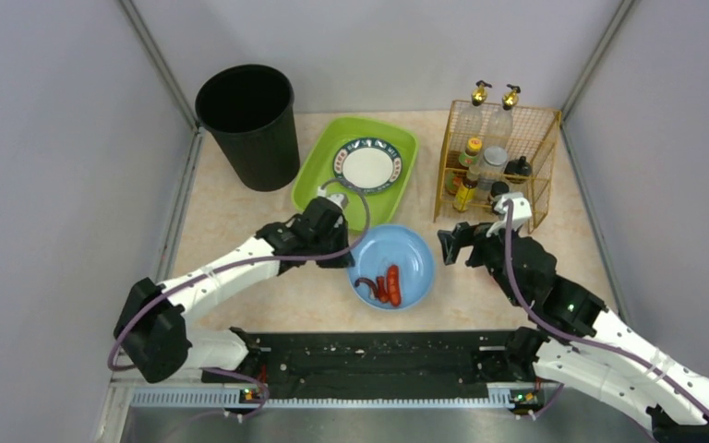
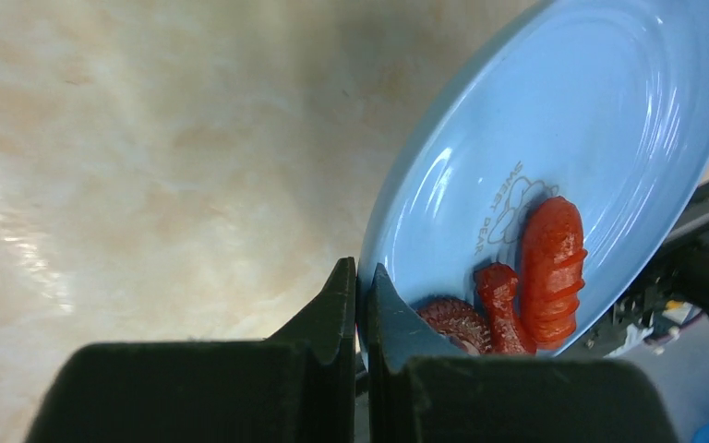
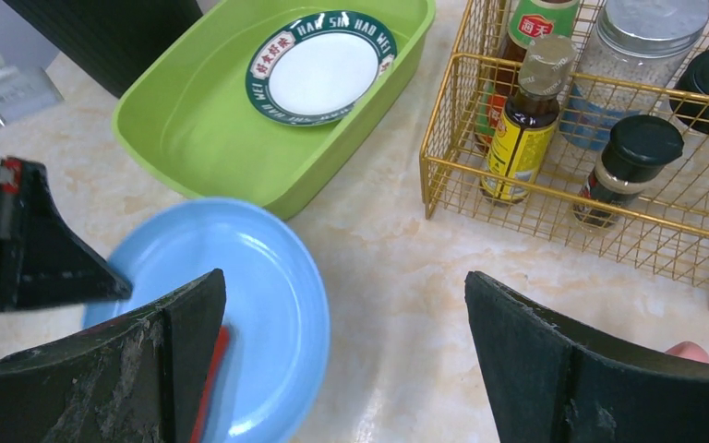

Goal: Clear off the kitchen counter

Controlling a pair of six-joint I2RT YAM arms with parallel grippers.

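Observation:
A light blue plate (image 1: 392,263) holding red sausage pieces (image 1: 390,284) is held up over the middle of the kitchen counter (image 1: 231,221). My left gripper (image 1: 342,251) is shut on the plate's left rim; in the left wrist view the fingertips (image 2: 343,293) pinch the rim of the plate (image 2: 554,138), which is tilted, with the sausages (image 2: 550,272) near its low edge. My right gripper (image 1: 454,245) is open and empty just right of the plate; its view shows the plate (image 3: 258,277) by its left finger.
A green tray (image 1: 316,175) with a white green-rimmed plate (image 1: 366,165) lies behind. A black bin (image 1: 246,125) stands at the back left. A gold wire rack (image 1: 543,148) of bottles stands at the back right. A black rail strip (image 1: 378,360) runs along the near edge.

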